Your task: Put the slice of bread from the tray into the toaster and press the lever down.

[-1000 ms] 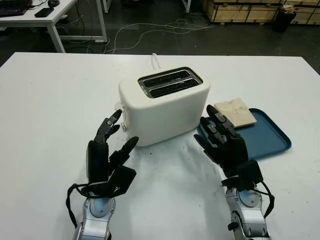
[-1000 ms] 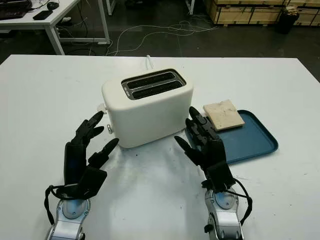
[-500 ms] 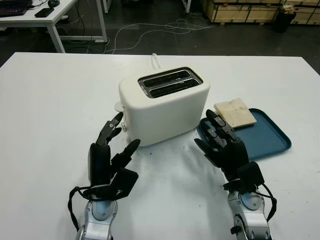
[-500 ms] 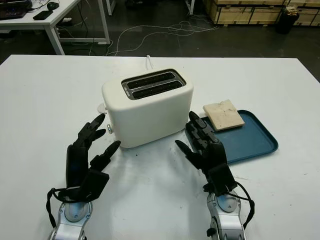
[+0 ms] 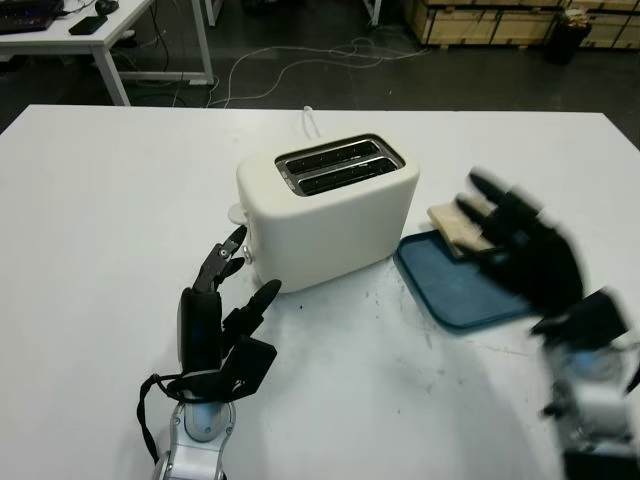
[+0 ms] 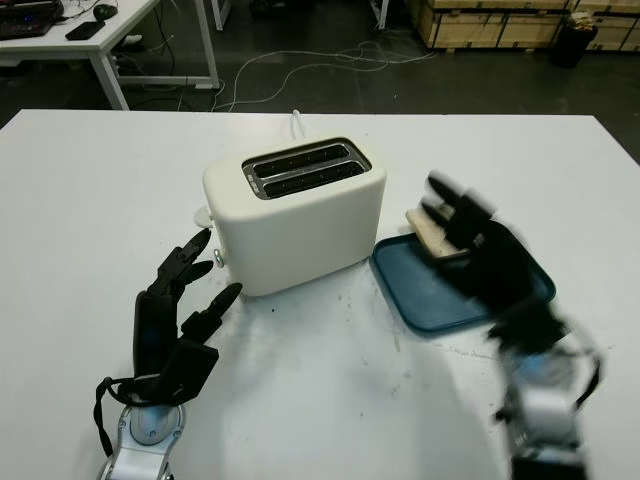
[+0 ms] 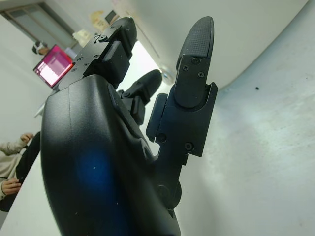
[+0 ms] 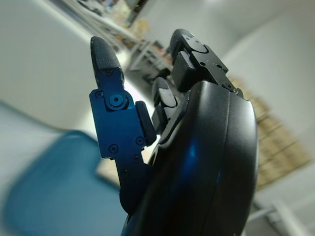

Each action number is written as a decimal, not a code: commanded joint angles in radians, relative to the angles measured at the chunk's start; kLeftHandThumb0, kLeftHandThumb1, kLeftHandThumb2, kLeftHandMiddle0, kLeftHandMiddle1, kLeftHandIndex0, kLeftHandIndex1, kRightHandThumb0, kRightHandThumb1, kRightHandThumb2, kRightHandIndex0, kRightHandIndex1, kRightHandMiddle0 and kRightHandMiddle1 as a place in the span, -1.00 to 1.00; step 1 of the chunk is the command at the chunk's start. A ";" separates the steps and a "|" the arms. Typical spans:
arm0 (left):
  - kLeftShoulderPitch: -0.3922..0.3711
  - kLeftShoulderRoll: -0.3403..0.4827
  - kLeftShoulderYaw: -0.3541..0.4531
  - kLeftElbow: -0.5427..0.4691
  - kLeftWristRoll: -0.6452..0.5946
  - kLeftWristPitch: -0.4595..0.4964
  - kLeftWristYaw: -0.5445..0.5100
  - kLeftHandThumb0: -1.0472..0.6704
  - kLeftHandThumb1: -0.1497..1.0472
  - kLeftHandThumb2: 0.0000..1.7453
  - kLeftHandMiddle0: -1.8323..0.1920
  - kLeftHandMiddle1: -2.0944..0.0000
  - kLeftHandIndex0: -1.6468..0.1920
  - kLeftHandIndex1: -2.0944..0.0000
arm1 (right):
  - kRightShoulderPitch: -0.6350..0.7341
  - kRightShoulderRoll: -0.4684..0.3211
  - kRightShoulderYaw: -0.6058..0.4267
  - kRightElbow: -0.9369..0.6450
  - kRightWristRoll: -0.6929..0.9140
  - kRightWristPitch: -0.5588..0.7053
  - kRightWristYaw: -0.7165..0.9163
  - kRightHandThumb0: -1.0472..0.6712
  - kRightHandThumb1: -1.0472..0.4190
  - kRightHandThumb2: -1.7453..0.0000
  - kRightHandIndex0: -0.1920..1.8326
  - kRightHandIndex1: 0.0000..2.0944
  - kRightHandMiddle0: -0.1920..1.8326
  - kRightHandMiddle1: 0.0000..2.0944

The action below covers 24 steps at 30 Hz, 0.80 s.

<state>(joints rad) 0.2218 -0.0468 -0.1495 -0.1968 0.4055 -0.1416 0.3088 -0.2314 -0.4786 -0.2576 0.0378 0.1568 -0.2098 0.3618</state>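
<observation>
A: What stands on the white worktop (image 5: 110,200)?

B: The biggest thing is the white toaster (image 5: 330,213), near the middle, with two empty slots on top. Its lever (image 5: 237,213) is on the end that faces the left robot hand.

A: And the tray?

B: The blue tray (image 5: 455,292) lies just beside the toaster, on the robot's right side. The slice of bread (image 5: 452,222) is on the far corner of the tray, partly hidden.

A: Where are the hands?

B: The right robot hand (image 5: 520,245) is above the tray, over the bread, open and holding nothing. It does not touch the bread. The left robot hand (image 5: 215,310) is about level in front of the toaster's lever end, released, grasping nothing; its fingertips (image 5: 232,238) are near the lever.
</observation>
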 commanded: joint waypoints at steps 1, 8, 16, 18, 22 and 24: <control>0.003 -0.007 -0.001 -0.007 -0.008 -0.014 0.005 -0.42 0.79 -0.84 0.49 0.24 0.28 0.91 | -0.073 -0.058 -0.005 0.057 -0.020 -0.021 0.027 -0.31 -0.70 1.00 -0.25 -0.97 -0.29 -0.97; -0.001 -0.004 0.004 -0.009 -0.002 -0.008 0.006 -0.46 0.79 -0.81 0.49 0.23 0.27 0.92 | -0.321 -0.204 0.052 0.348 -0.127 -0.049 0.093 -0.31 -0.66 1.00 -0.19 -0.98 -0.23 -0.98; 0.001 0.001 0.018 -0.022 -0.008 -0.002 -0.002 -0.45 0.79 -0.82 0.49 0.24 0.26 0.92 | -0.773 -0.294 0.232 0.896 -0.343 -0.143 0.128 -0.43 -0.62 1.00 -0.05 -0.96 -0.13 -0.97; 0.002 0.005 0.022 -0.024 -0.006 -0.002 -0.004 -0.43 0.79 -0.83 0.49 0.24 0.25 0.92 | -0.875 -0.301 0.295 1.007 -0.417 -0.155 0.119 -0.45 -0.60 1.00 -0.01 -0.96 -0.11 -0.97; -0.002 0.007 0.029 -0.029 0.001 0.002 -0.001 -0.43 0.79 -0.83 0.48 0.26 0.24 0.92 | -1.040 -0.281 0.423 1.168 -0.559 -0.139 0.099 -0.60 -0.61 1.00 0.00 -0.99 -0.11 -0.99; -0.004 0.009 0.033 -0.028 -0.001 -0.001 -0.003 -0.42 0.79 -0.84 0.47 0.26 0.24 0.93 | -1.081 -0.255 0.459 1.213 -0.593 -0.110 0.088 -0.58 -0.58 1.00 -0.03 -0.99 -0.12 -1.00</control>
<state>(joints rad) 0.2242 -0.0415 -0.1199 -0.2168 0.4063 -0.1415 0.3076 -1.2796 -0.7532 0.1810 1.2209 -0.4132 -0.3414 0.4630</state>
